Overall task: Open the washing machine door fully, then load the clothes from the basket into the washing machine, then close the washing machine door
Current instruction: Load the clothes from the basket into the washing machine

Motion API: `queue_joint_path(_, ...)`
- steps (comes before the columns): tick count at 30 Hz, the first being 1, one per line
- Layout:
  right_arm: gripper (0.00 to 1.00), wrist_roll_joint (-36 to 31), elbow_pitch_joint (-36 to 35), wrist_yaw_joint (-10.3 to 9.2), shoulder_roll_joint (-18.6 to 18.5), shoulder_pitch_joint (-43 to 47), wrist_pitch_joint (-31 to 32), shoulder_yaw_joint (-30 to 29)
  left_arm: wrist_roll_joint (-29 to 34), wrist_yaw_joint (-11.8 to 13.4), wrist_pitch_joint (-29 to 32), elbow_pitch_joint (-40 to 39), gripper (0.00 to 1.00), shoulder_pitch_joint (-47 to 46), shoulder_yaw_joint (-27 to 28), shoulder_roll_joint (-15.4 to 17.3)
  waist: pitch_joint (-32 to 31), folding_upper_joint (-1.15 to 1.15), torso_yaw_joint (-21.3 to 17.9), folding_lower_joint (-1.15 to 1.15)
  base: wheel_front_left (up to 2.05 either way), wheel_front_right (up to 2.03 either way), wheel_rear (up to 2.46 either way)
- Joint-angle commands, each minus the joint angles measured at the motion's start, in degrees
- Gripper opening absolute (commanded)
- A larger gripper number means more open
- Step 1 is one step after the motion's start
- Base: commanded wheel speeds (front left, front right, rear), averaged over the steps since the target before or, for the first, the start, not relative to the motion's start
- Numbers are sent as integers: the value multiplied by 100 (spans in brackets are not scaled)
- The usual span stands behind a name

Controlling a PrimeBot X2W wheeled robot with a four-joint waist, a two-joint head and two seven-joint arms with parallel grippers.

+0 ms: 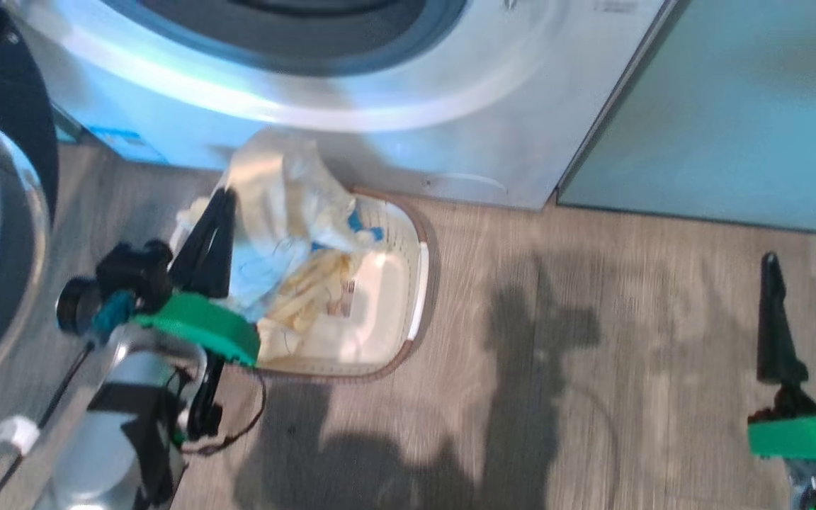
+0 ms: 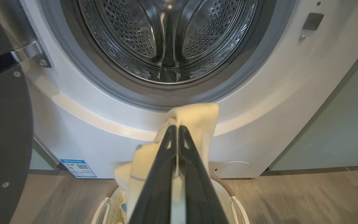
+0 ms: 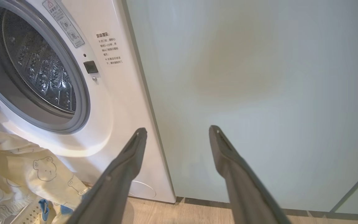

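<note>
**Left gripper pinched on garment above basket; right gripper wide, idle**

Left gripper (image 2: 176, 127): fingers pressed together, no gap at tips. They pinch a fold of the clothes (image 2: 194, 116), pale yellow fabric bunched over the tips and hanging down past the fingers. Lower part of the garment trails into the basket (image 1: 422, 255). More clothes w/ blue patches fill the basket's left half; right half shows bare cream bottom w/ a sticker. Right wrist view: faint bear outlines printed on the fabric.

Right gripper (image 3: 178, 130): fingers spread wide, nothing between them, touching nothing. Well right of the basket, pointed at the pale green cabinet (image 3: 259, 93).

Basket stands on wood floor (image 1: 592, 319), just in front of the washing machine (image 1: 465, 134). Far rim vs. machine base: touching or not, can't tell.

Pinched fold sits before the white front panel, below the grey gasket (image 2: 235, 81). Steel drum (image 2: 166, 37) lies open behind it. Washing machine door (image 1: 4, 106) is swung open at left.

Hidden/unclear:
- Head view motion-blurred, edges soft.
- Door cut off by frame edge; part of black rim + glass bulge seen.
- Left gripper's fingers cover the basket's middle in the left wrist view.
- Drum top cut off.
- Blue label (image 2: 78, 168) text too small to read.
</note>
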Motion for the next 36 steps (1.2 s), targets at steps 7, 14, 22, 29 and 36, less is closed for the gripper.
queue_joint_path(7, 100, -37, 132, -16, -64, 376, -37, 149, 94, 133, -61, -489, 0, 731, 461, 298, -972, -1, -47, 1, 0, 0, 0)
queue_joint_path(14, 100, -72, 220, -16, -64, 702, -37, 178, 80, 241, -8, -698, 0, 1256, 491, 361, -1599, -1, -90, 1, 0, 0, 0)
queue_joint_path(22, 100, -70, 237, -16, -64, 985, -37, 247, 50, 335, 120, -904, 0, 1633, 444, 347, -2001, -1, -190, 1, 0, 0, 0)
queue_joint_path(29, 100, -64, 265, -16, -64, 1161, -37, 233, 39, 398, 233, -1078, 0, 1837, 381, 344, -2116, -1, -248, 1, 0, 0, 0)
queue_joint_path(36, 100, -71, 293, -16, -64, 1121, -37, 172, 10, 430, 287, -1150, 0, 1881, 366, 367, -2125, -1, -263, 1, 0, 0, 0)
